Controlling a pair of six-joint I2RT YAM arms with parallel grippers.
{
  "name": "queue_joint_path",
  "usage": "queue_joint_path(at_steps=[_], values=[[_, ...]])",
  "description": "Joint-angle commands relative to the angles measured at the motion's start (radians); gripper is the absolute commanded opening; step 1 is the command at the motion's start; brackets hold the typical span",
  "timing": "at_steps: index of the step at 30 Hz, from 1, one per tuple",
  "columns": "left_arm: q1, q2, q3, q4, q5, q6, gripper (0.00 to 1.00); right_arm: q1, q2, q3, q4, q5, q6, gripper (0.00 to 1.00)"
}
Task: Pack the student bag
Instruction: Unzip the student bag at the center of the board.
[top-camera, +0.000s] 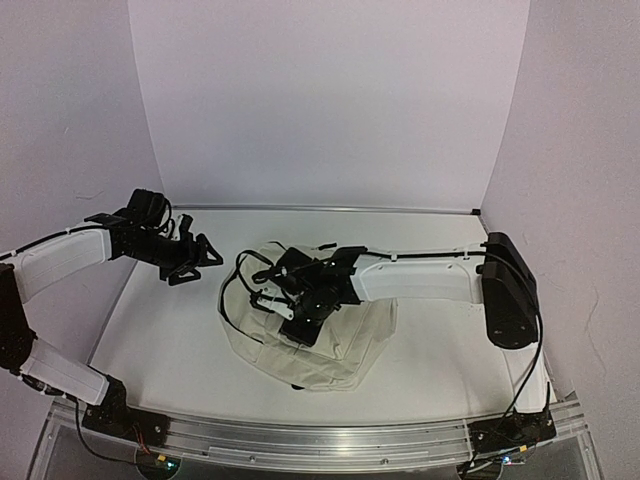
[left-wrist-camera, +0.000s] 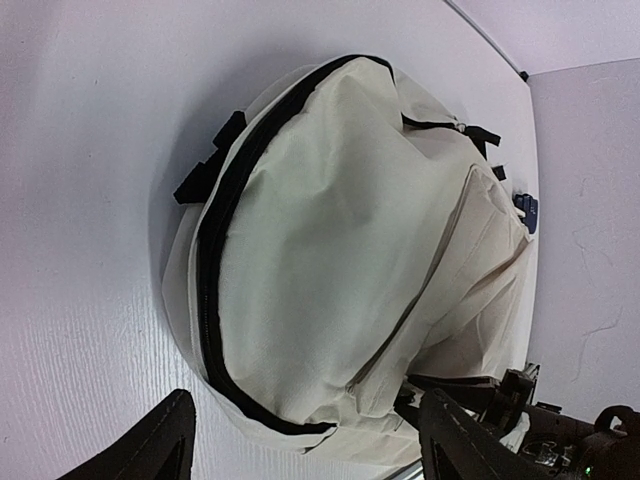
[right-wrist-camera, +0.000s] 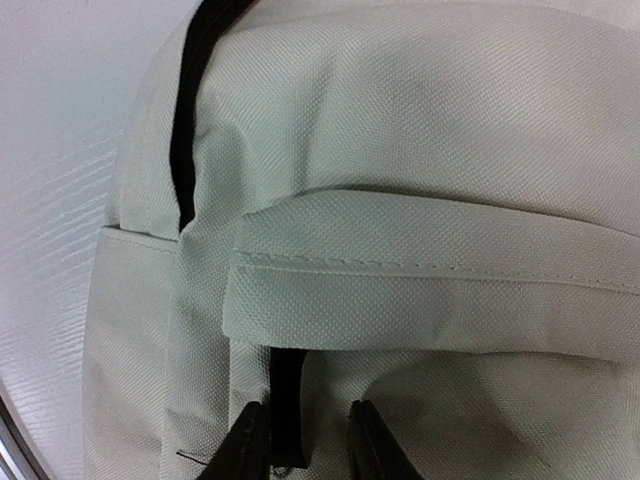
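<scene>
Right gripper (right-wrist-camera: 308, 445) fingertips slightly apart astride black pull tab of student bag (right-wrist-camera: 430, 130); whether pinching it, cannot tell. Bag lies slumped mid table (top-camera: 170, 340), beneath right arm. Farther left, left gripper (top-camera: 197, 258) spread wide, clear of bag

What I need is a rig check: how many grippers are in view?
2. The left gripper hangs beside the student bag, to its left; the right gripper is over the bag, fingertips either side of its black pull tab.
</scene>
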Motion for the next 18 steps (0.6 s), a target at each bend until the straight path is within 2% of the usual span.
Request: queue_joint_path(at_steps=[1,4,7,10,13,18], values=[[0.003,-0.020,-0.001,0.034,0.002,-0.003,0.77,0.002,0.007,-0.010,-0.040,-0.041,-0.014,0.24],[0.003,-0.016,-0.004,0.041,0.004,-0.004,0.77,0.015,0.011,-0.010,-0.046,-0.011,-0.040,0.17],[0.003,-0.009,-0.011,0.053,0.012,-0.009,0.76,0.016,0.006,0.008,-0.053,0.017,-0.046,0.01],[0.002,-0.012,-0.054,0.107,0.042,-0.038,0.76,0.015,-0.022,0.033,-0.054,0.034,-0.045,0.00],[-0.008,-0.032,-0.148,0.230,0.112,-0.098,0.77,0.007,-0.051,0.070,-0.053,0.068,-0.041,0.00],[-0.093,-0.088,-0.292,0.359,0.080,-0.168,0.80,-0.009,-0.062,0.135,-0.052,0.074,-0.030,0.00]])
